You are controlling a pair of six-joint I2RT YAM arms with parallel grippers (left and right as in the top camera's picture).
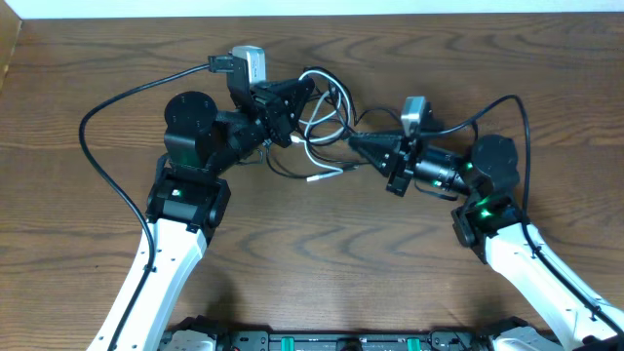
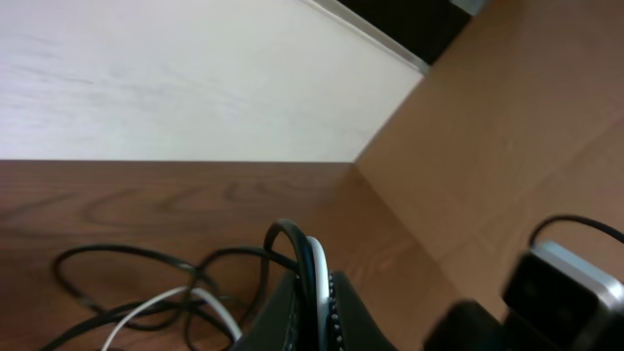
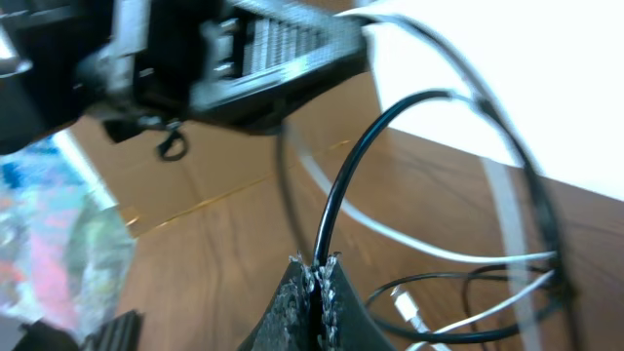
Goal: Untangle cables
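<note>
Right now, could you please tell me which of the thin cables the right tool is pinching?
The thin black cable, which rises straight from between the fingers of the shut right tool. The white cables pass clear of its tips, unpinched.

White arms (image 1: 161, 268), black joints (image 1: 190, 122), green lights (image 1: 480, 210)

Rear centre of worktop (image 1: 322, 244) obstructed: cables (image 1: 322, 125) strung between left gripper (image 1: 300, 93) and right gripper (image 1: 354, 140), jaws closed on strands. Arm wires (image 1: 97, 127) arc outboard. Front centre offers open passage between the two arms.
</note>
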